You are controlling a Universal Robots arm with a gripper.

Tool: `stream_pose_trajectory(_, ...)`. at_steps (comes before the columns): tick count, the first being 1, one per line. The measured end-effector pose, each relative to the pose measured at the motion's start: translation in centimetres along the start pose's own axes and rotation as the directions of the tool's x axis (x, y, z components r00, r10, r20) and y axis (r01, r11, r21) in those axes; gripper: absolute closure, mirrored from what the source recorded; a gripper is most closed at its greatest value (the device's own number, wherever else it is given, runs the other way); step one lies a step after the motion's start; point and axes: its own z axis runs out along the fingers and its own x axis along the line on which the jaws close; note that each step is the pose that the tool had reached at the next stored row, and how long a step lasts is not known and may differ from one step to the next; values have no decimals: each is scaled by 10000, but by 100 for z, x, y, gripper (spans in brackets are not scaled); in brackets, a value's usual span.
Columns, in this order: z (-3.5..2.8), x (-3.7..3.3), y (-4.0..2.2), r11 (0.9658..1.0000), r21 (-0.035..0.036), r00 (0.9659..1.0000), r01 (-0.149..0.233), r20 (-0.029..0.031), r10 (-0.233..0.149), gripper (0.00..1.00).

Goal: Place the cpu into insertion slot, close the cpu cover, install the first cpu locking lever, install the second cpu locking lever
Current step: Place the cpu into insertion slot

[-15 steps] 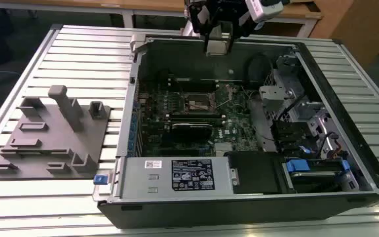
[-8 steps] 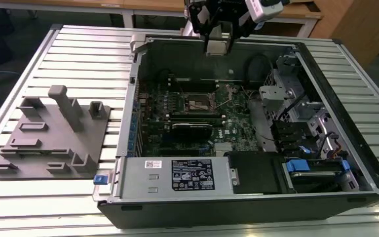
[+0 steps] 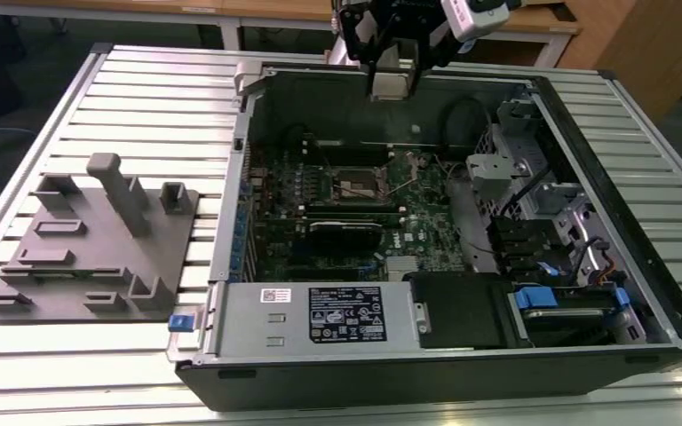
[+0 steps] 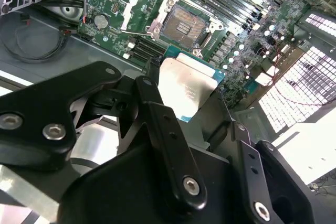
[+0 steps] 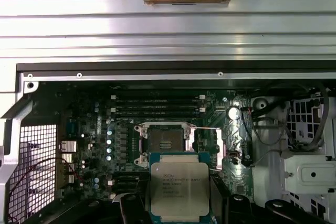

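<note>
Black 2-finger gripper (image 3: 391,82) hangs over the far wall of the open black computer case (image 3: 625,177); its upper part is cut off in the exterior view. In both wrist views it is clamped on the silver-topped square cpu (image 5: 179,187) (image 4: 185,85), 1 finger on each side. The cpu's green edges are partly hidden behind the fingers (image 4: 157,114), and it is held in the air, apart from the board. Dark square insertion slot with silvery rim (image 5: 164,141) (image 4: 184,24) (image 3: 359,185) sits bare on the green motherboard (image 3: 430,213) inside the case. Thin silvery cpu cover (image 4: 129,10) looks swung up beside the slot (hard to make out). The case also holds a silver box with white label (image 3: 317,315). The case lies on the slatted metal bench (image 3: 139,98), beside a grey moulded fixture plate (image 3: 92,240).
</note>
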Motion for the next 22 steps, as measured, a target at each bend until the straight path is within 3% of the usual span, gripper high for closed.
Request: stream_pose_trajectory(22,45,-1,-4,10000,1,10000,1,0,-1,46)
